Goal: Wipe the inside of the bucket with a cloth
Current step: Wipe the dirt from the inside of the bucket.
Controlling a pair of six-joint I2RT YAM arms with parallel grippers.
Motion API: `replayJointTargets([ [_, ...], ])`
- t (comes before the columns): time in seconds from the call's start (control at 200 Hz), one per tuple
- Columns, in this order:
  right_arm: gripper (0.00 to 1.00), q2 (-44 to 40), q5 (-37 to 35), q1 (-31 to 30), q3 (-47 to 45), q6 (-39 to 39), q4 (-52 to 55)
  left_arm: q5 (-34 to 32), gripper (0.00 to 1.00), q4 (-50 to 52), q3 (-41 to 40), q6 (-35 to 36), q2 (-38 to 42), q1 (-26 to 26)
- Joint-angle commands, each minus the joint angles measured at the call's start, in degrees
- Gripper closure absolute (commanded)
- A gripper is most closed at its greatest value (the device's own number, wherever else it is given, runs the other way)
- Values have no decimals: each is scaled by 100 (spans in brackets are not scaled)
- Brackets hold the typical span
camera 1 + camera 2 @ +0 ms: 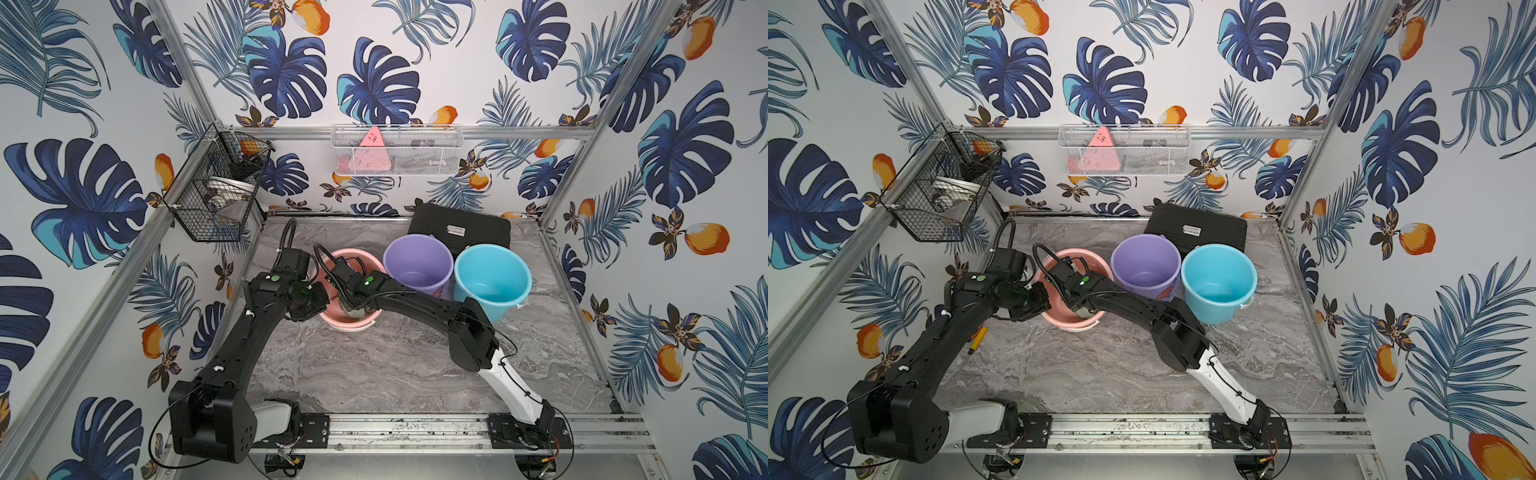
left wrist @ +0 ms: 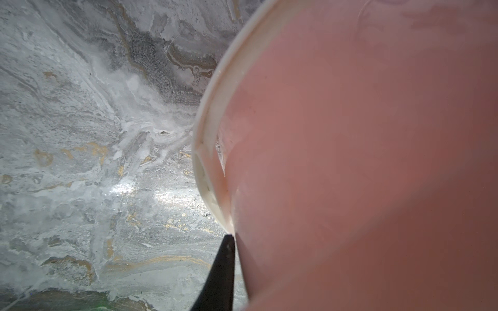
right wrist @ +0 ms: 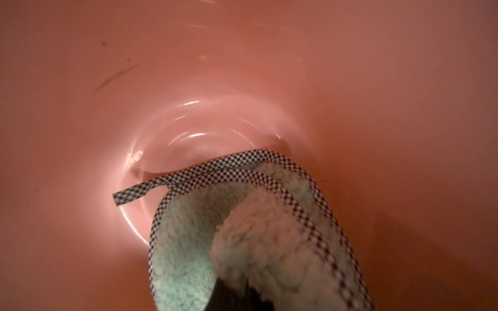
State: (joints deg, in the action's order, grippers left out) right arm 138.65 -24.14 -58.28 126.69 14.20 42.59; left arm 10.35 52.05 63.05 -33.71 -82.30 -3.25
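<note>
A pink bucket (image 1: 349,323) stands on the marble bench (image 1: 374,365). The right gripper (image 3: 237,294) reaches inside it, clamped on a fluffy grey-green cloth (image 3: 242,229) with checked edging, which bunches around its tips near the bucket's bottom. The left gripper (image 2: 229,247) pinches the bucket's rim.

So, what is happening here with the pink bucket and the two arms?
The left tool grips the pink bucket by its rim. The right tool is down inside that bucket, clamped on the cloth, which hangs near the bottom. The purple bucket and blue bucket stand beside it.
</note>
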Motion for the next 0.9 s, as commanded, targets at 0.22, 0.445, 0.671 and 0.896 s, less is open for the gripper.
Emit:
replayJointTargets([
  [0.22, 100, 637, -468, 184, 586, 135, 722, -30, 98, -344, 147, 216, -479, 8],
  [0.445, 100, 596, -1431, 191, -22, -11, -24, 160, 100, -592, 9, 244, -597, 9],
  [0.671, 100, 1610, -931, 222, 1099, -77, 607, 258, 100, -580, -17, 226, -442, 8],
  [0.896, 100, 627, 1690, 221, -538, 119, -1215, 434, 100, -691, -195, 172, -392, 8],
])
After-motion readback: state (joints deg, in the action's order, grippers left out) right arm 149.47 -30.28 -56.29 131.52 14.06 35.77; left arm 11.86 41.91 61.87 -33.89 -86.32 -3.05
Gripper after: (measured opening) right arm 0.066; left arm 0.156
